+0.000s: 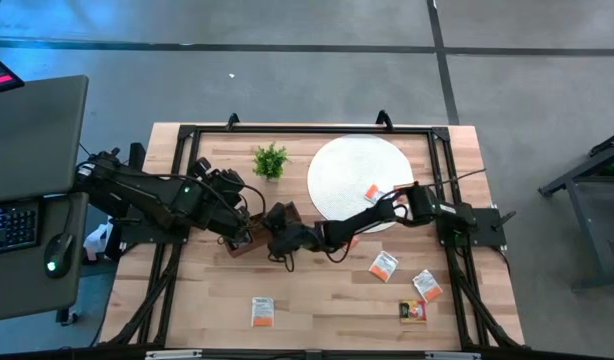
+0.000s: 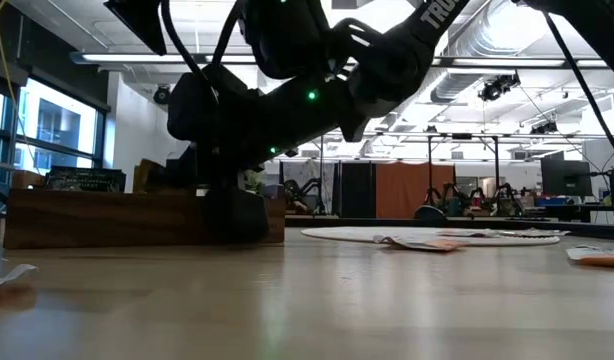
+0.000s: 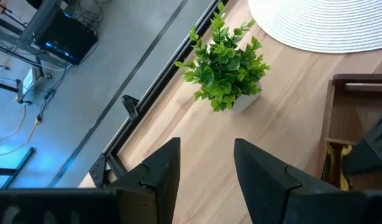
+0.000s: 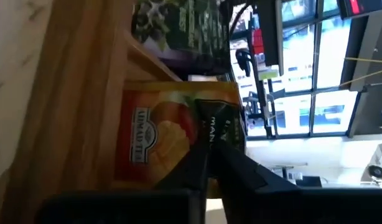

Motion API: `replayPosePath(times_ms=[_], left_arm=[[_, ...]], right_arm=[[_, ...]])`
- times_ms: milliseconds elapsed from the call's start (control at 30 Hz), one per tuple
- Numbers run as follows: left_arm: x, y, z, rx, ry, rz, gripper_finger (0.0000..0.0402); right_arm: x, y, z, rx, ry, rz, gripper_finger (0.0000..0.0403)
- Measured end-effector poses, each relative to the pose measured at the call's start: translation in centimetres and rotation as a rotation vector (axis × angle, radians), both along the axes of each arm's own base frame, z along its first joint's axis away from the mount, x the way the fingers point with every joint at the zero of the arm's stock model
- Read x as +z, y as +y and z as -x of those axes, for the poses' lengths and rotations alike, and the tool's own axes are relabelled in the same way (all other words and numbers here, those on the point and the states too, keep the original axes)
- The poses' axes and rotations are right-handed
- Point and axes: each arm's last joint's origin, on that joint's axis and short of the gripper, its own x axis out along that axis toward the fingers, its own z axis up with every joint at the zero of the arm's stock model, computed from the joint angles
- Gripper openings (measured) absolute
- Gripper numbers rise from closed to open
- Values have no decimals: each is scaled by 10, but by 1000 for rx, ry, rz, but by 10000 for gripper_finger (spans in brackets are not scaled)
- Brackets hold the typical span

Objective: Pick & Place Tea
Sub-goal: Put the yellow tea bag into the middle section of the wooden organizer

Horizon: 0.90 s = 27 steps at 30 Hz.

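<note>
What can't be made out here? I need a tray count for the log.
- Wooden tray contents: high view, both arms cover it; low view shows only its side wall and some packet tops.
- Orange sachet: right wrist view, right gripper covers part of it.
- Print on loose sachets: high view, too small.

My right gripper (image 1: pixel 272 222) sits at the tray (image 1: pixel 243 246), mid-table, w/ a sachet (image 4: pixel 172 140) inside it. Plant (image 1: pixel 271 161) behind, disc (image 1: pixel 355 180) to its right. Three loose sachets (image 1: pixel 384 266) front-right of the table (image 1: pixel 187 310).
</note>
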Motion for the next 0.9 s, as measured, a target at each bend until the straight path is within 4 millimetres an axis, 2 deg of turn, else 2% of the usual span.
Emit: replayPosePath(times_ms=[233, 467, 667, 800, 900], left_arm=[[-1, 0, -1, 0, 2, 0, 147], [-1, 0, -1, 1, 3, 0, 147], [-1, 0, -1, 1, 3, 0, 147], [-1, 0, -1, 1, 3, 1, 147], [-1, 0, -1, 1, 4, 4, 147]], right_arm=[[4, -1, -1, -50, -62, -22, 88], [9, 20, 9, -330, -92, 97, 128], [12, 49, 23, -511, 40, 350, 132], [24, 60, 38, -504, 88, 373, 123], [39, 61, 54, -551, 74, 356, 114]])
